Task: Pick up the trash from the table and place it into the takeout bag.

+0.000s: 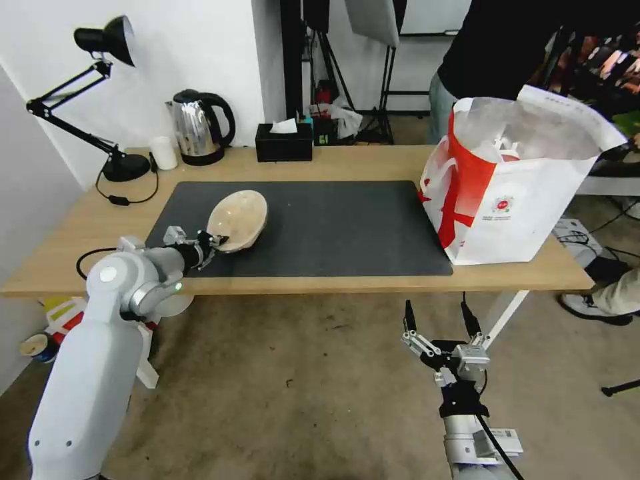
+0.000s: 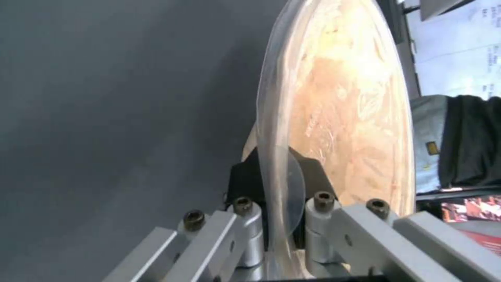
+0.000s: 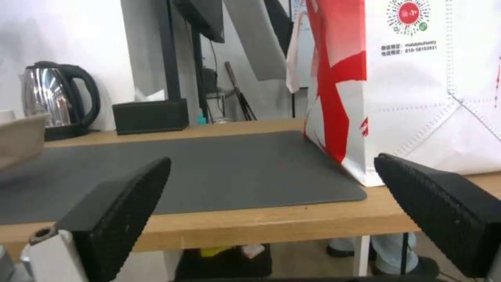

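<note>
Left gripper pinches the near rim of the shallow beige bowl, its fingers pressed onto the clear edge from both sides. That bowl is tipped up on its edge over the left part of the dark grey mat; its inside is mottled tan and glossy, and I cannot tell whether its far rim touches the mat.

On the table, at the mat's right end, stands the takeout bag, white with a broad red band, its mouth open and a whitish, translucent plastic bag showing. Its front bears a small round red logo with lines of small print under it, too small to read apart from a string of digits.

Along the back edge stand a black tissue box, a steel kettle, a small white cup and a black desk lamp.

Right gripper is held out in front of the table's front edge, near the bag's end, fingers spread wide and holding nothing.
</note>
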